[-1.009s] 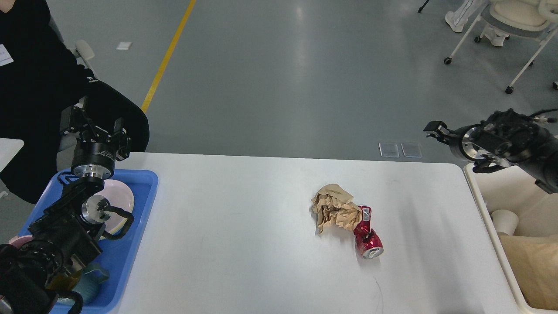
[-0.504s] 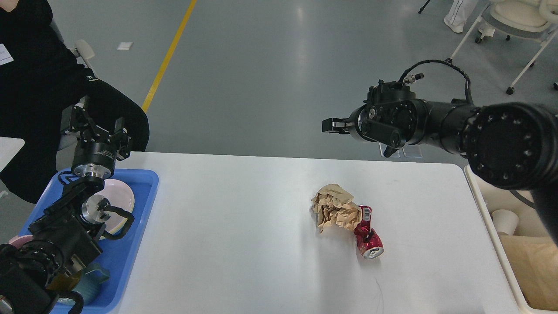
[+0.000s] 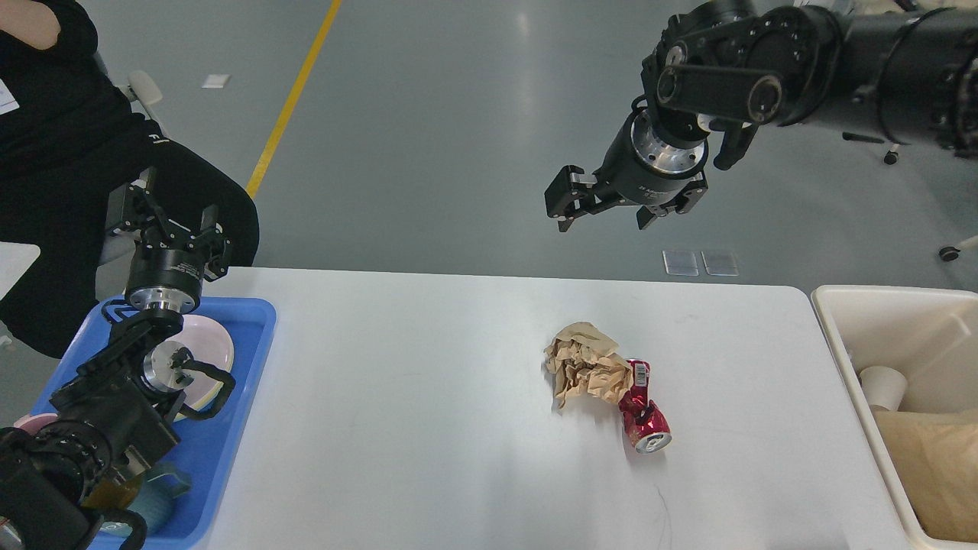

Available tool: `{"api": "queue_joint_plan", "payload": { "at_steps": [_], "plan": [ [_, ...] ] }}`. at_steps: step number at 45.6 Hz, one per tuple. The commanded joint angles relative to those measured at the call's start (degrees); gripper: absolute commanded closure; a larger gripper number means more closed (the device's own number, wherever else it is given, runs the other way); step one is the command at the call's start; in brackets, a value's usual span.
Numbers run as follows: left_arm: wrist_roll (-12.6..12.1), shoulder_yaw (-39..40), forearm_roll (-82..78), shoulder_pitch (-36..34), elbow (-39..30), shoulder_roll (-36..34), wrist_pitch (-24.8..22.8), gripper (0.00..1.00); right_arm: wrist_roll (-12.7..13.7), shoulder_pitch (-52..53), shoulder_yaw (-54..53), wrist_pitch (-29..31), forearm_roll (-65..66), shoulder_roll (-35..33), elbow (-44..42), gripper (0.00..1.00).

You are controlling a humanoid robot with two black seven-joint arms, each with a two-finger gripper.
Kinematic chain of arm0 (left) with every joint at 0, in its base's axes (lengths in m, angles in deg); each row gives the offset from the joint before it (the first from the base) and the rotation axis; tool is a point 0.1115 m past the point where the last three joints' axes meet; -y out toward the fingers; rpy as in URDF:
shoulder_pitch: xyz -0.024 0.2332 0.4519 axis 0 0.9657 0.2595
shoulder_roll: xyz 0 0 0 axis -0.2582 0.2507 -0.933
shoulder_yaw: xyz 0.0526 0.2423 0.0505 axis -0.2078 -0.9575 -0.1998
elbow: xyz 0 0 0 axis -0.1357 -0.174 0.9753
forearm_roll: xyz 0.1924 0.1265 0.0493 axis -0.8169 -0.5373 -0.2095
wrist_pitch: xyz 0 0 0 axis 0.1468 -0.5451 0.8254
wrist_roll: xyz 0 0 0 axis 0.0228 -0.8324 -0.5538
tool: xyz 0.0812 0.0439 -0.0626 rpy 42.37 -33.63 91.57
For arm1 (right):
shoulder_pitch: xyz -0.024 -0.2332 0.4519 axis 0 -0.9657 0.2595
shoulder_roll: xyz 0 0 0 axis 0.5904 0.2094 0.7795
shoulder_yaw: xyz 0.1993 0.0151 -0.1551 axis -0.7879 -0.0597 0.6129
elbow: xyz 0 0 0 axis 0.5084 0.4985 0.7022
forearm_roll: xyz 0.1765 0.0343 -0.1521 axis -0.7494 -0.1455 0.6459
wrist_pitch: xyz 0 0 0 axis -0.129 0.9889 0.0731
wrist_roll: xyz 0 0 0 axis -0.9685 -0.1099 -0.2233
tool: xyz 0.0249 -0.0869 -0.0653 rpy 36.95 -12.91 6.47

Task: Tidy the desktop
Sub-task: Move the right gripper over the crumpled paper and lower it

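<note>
Right gripper (image 3: pixel 603 208), jaws spread, high beyond worktop (image 3: pixel 428 397); crushed red can (image 3: pixel 640 409) and paper wad (image 3: pixel 587 365) below, nearer it. Left gripper (image 3: pixel 170 221) spread, far.

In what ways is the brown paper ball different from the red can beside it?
The crumpled brown paper is matte, tan and irregular in shape; the red can is shiny, metallic and roughly cylindrical, though dented. The paper looks bulkier than the can. The can lies on its side with its open end toward the camera. Both rest, touching each other, on the white desktop, held by neither hand.
</note>
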Motion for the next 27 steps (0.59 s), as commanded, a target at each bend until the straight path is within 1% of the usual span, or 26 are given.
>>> {"api": "queue_joint_plan", "payload": {
  "at_steps": [1,6,10,19,22,27],
  "plan": [
    [0.00,0.00,-0.06,0.02,0.00,0.00,0.00,0.04,0.17,0.59,-3.11,5.47,-0.27,-1.64,0.21,0.00],
    [0.00,0.00,0.03,0.02,0.00,0.00,0.00,0.04,0.17,-1.86,-3.55,4.77,-0.18,-1.64,-0.05,0.00],
    [0.00,0.00,0.03,0.02,0.00,0.00,0.00,0.04,0.26,-6.52,-3.64,1.96,-0.45,-1.64,-1.55,0.00],
    [0.00,0.00,0.03,-0.07,0.00,0.00,0.00,0.04,0.70,-19.96,-3.55,-12.62,0.61,0.99,-8.93,0.00],
    [0.00,0.00,0.03,0.02,0.00,0.00,0.00,0.04,0.70,-23.30,-2.94,-16.41,0.96,2.31,-9.55,0.00],
    [0.00,0.00,0.03,0.02,0.00,0.00,0.00,0.04,0.70,-27.26,-1.53,-21.42,3.68,2.66,-9.55,0.00]
  ]
}}
